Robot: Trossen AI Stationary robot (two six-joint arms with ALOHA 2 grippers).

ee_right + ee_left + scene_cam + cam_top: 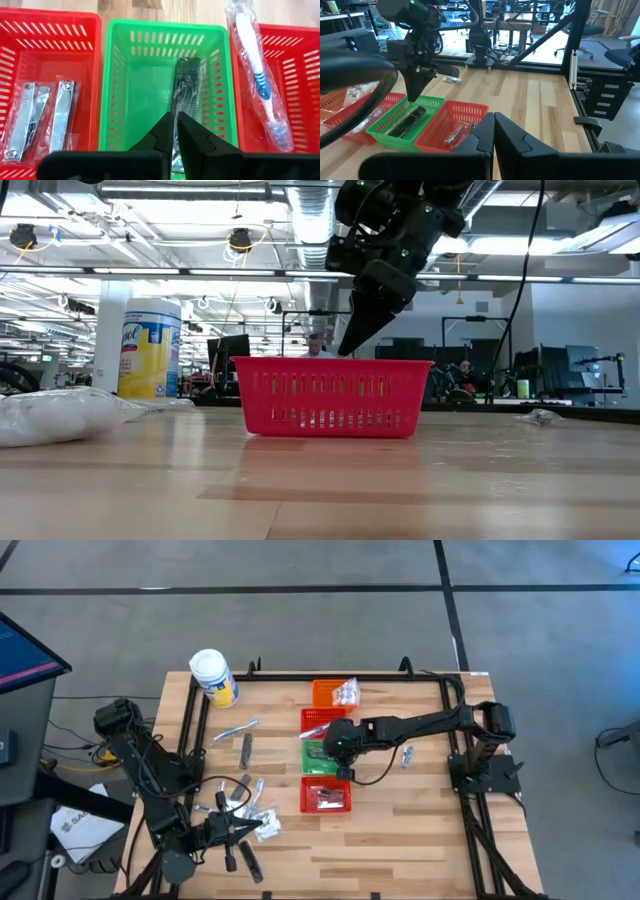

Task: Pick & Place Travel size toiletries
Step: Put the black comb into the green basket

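In the right wrist view the comb (186, 95) runs behind the fingers at bottom centre, and the toothbrush (257, 80), perhaps wrapped, is cut off at the top.

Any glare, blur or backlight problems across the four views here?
Low view: the right gripper is a dark silhouette against bright ceiling lights, and the near tabletop is soft. Left wrist view: a blurred cable crosses the near side. Right wrist view: evenly lit, with slight sheen on the wrapped comb. High view: even light.
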